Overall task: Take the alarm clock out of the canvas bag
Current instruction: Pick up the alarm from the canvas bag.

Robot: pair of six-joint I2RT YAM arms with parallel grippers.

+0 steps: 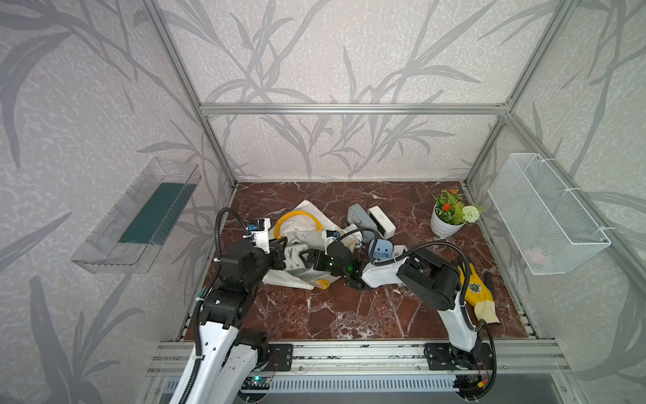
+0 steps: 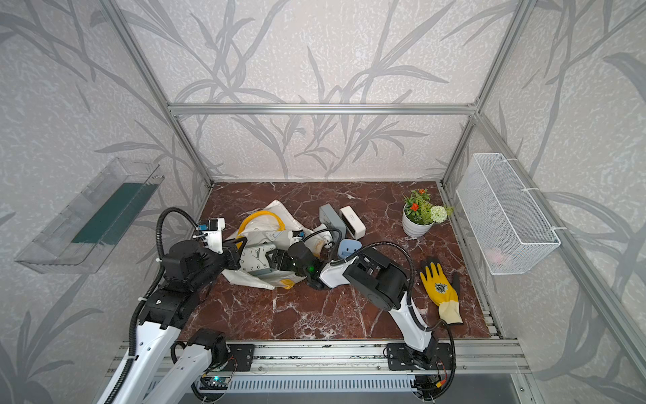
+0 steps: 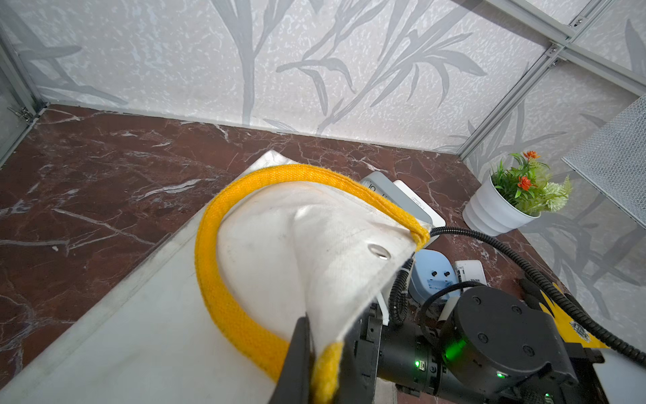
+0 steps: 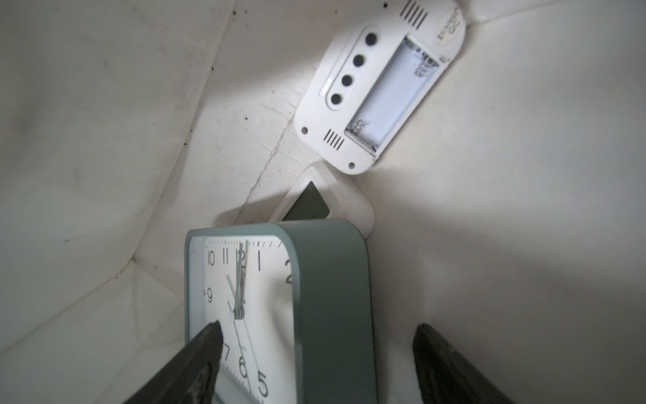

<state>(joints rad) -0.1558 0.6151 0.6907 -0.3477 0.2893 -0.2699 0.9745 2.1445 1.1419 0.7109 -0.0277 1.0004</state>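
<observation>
Peering from the front edge of the worktop [image 1: 349, 314], I see the canvas bag [image 1: 303, 224] lying slumped on its side nearer the left edge, about halfway back. The left pincer [image 3: 311, 346] is pinched shut on the bag's rim, right by a yellow handle [image 3: 223, 280], holding the mouth up. The alarm clock [image 4: 328, 297], a sage-green square one with a white dial, sits just inside that mouth. It shows in both top views between the two pincers [image 2: 257, 259].

The right pincer [image 4: 318, 330] has its jaws wide apart around the clock. One of its fingers [image 4: 195, 360] is in front of the dial and the other stands clear off behind the case, so nothing is gripped yet. Whether the near finger touches the pane I cannot tell. Deeper in the bag lie a white clock back [image 4: 377, 87] with an open battery bay and a small white clock [image 4: 325, 203] with a dark screen.

The clock looks like a hard, stiff plastic shell, probably light, with smooth rounded walls that could slide under the pads. As the jaws stand, they would close dial against back. The clear front is the slick, scratchable side, so I'd judge a hold low on the body safest. The cloth is limp and may sag onto the clock or drag on it as it comes out.
</observation>
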